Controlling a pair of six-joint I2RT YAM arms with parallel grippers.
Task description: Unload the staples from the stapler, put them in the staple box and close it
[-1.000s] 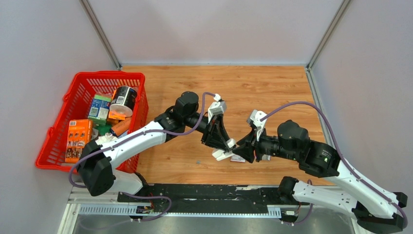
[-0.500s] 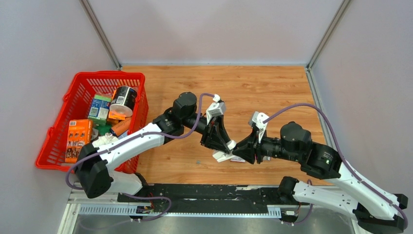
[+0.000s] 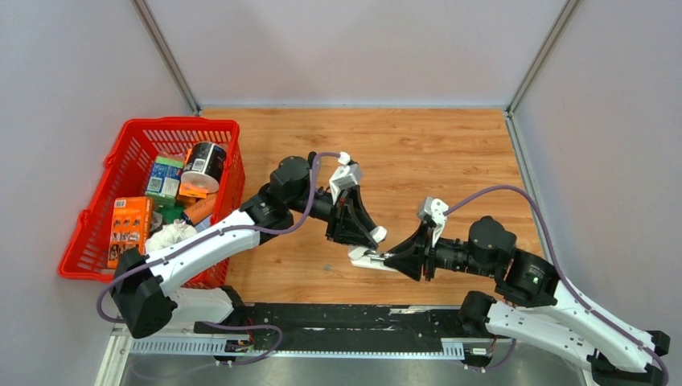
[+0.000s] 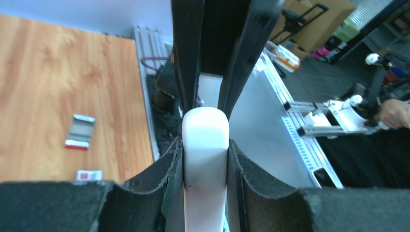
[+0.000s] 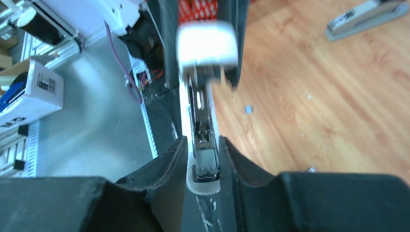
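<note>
1. While I hold it clear of the table (image 3: 418, 153) near the front edge, the stapler (image 3: 368, 258) lies level between my two grippers.
2. My left gripper (image 3: 364, 243) is clamped on the white cover's rounded end. My right gripper (image 3: 392, 259) is clamped on the base, one finger on each side of the metal channel.
3. A second ago my grippers were bunched close, with the stapler short between them. Since then my right jaws have tightened on the base and my arms have moved only slightly. The left arm has risen a little and the right has sunk toward the front edge.
4. My right wrist view shows the cover, blurred, lifted off the channel. I judge the stapler is now opened for unloading. Whether staples sit in the channel, I cannot tell.
5. On the wood below lie a small silver strip (image 4: 80, 131) and a red-and-white card (image 4: 89, 175). Farther off lies a grey stapler (image 5: 365, 18).
6. The stapler shows no brand. The card's print is too small to read. A white box (image 5: 34, 92) off the table carries a barcode label, also unreadable. In the red basket (image 3: 178, 121), the orange box (image 3: 129, 229) has printing I cannot make out.
</note>
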